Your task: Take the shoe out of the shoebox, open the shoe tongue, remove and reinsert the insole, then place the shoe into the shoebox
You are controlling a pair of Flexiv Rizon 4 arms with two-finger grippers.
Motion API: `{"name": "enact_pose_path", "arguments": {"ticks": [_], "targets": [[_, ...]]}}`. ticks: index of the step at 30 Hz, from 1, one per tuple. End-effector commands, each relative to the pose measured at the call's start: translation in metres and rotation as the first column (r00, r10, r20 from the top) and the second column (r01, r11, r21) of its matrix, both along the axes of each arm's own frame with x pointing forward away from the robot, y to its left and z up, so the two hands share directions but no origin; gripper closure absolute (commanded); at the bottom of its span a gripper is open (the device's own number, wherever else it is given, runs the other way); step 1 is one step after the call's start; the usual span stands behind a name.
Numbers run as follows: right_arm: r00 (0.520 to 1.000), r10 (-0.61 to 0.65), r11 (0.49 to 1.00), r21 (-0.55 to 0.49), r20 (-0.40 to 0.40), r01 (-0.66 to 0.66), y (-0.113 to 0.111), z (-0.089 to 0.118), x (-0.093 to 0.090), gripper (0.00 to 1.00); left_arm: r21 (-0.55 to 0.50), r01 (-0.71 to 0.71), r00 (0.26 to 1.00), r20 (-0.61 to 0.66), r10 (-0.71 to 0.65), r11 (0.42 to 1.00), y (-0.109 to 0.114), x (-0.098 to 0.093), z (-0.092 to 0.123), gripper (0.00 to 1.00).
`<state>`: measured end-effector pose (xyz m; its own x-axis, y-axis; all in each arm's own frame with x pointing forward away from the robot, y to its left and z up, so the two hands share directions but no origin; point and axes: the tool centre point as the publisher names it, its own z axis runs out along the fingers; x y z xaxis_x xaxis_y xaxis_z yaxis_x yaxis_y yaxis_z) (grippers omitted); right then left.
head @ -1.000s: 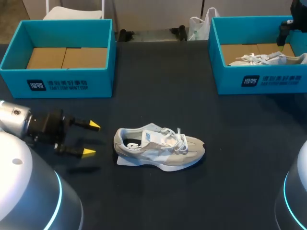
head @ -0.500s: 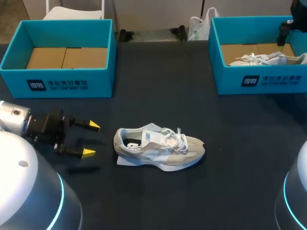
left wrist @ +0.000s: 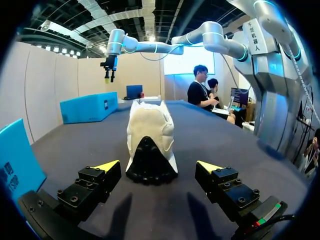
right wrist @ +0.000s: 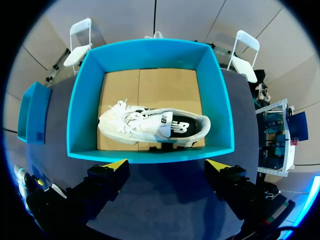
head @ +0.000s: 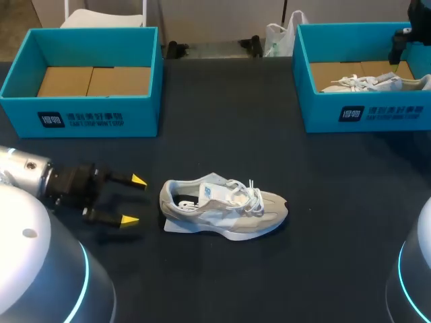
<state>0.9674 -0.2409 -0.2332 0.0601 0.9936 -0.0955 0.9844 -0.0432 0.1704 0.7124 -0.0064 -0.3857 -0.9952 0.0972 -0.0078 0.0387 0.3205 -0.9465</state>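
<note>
A beige and white shoe (head: 223,207) lies on the dark table, heel toward my left arm, toe pointing right. A flat white piece (head: 174,226) shows under its heel side. My left gripper (head: 135,200) stands open just left of the heel without touching it. In the left wrist view the shoe (left wrist: 149,125) stands straight ahead of the open gripper (left wrist: 159,166), its dark heel close to the yellow tips. My right gripper (right wrist: 167,164) hangs open high above the right shoebox (right wrist: 150,155), which holds a second white shoe (right wrist: 150,125).
An empty teal shoebox (head: 81,116) with a cardboard floor sits at the far left. The right teal shoebox (head: 363,116) stands at the far right with its shoe (head: 377,82) inside. Bare dark table lies between the boxes and around the shoe.
My left gripper has slid a little to the right, closer to the shoe's heel. The shoe and the right arm have stayed put.
</note>
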Motion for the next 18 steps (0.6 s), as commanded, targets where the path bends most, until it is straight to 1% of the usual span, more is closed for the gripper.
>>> {"name": "enact_pose_path", "arguments": {"ticks": [1, 5, 12, 18], "targets": [[1.0, 0.0, 1.0, 0.001, -0.001, 0.0, 0.0, 0.0, 0.001, 0.0, -0.018, 0.012, 1.0, -0.006, -0.012, 1.0, -0.011, 0.007, -0.012, 0.0], [1.0, 0.0, 1.0, 0.001, -0.001, 0.0, 0.0, 0.0, 0.001, 0.0, -0.026, 0.007, 1.0, -0.013, -0.007, 1.0, -0.022, 0.009, -0.017, 0.0], [1.0, 0.0, 1.0, 0.001, -0.001, 0.0, 0.0, 0.0, 0.001, 0.0, -0.027, -0.005, 1.0, -0.01, 0.005, 1.0, -0.042, 0.009, -0.019, 0.0], [1.0, 0.0, 1.0, 0.001, -0.001, 0.0, 0.0, 0.0, 0.001, 0.0, -0.031, -0.019, 1.0, -0.016, 0.018, 0.999, -0.053, 0.009, -0.017, 0.0]]}}
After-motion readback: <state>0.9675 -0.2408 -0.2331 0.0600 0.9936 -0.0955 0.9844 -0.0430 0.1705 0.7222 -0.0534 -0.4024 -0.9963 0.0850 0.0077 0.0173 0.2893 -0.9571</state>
